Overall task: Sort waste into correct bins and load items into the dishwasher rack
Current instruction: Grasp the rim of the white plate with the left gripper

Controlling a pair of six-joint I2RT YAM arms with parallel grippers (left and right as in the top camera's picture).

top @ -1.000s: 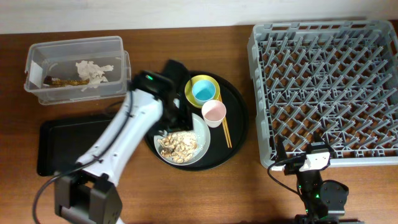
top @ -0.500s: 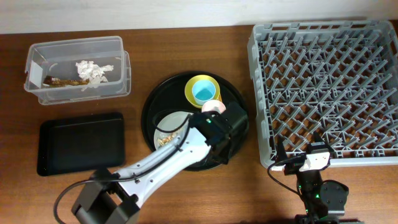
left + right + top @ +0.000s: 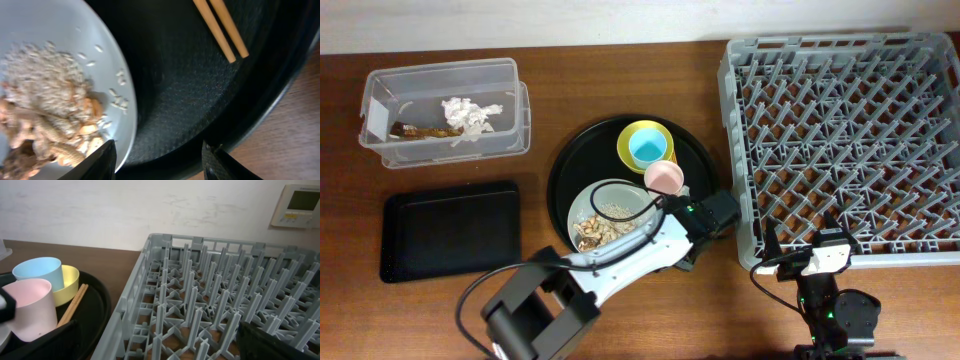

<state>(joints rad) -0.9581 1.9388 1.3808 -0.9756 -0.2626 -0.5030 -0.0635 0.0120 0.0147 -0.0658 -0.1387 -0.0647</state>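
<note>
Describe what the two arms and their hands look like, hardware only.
Left arm: white rounded links, black joints, a small green light near the wrist, a thin black cable looping out by the base. Right arm: a white link on black housings, green light, black cable. Left hand and right hand: dark, blunt fingers. No readable markings.

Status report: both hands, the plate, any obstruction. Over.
Left hand open, empty, above round black tray rim beside plate. Right hand open, empty, by rack. Plate holds rice and scraps. Nothing blocking.
</note>
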